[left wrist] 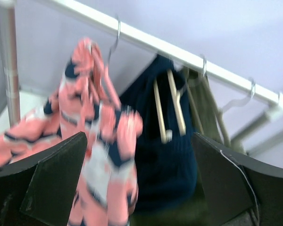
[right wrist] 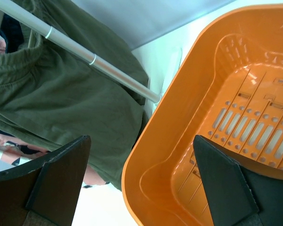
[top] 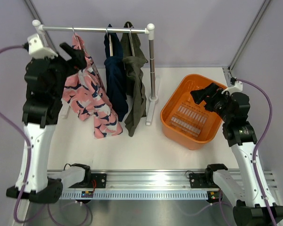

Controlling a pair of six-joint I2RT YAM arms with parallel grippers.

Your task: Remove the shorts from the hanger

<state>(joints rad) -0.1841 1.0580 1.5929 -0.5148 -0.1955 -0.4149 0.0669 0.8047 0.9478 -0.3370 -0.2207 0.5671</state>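
Observation:
Three shorts hang on hangers from a white rail [top: 94,29]. The pink shorts with navy and white blotches [top: 89,96] hang at the left, the dark navy shorts [top: 115,80] in the middle, the olive green shorts [top: 137,87] at the right. My left gripper [top: 78,56] is open and raised beside the top of the pink shorts; in the left wrist view the pink shorts [left wrist: 99,141] and the navy shorts [left wrist: 167,155] show between its jaws. My right gripper [top: 203,94] is open and empty over the orange basket [top: 172,110].
The rail stands on a metal post [top: 152,66] with a white foot, between the shorts and the basket. The basket [right wrist: 179,141] holds nothing. The olive shorts [right wrist: 61,103] show left of it in the right wrist view. Grey walls close the back and sides.

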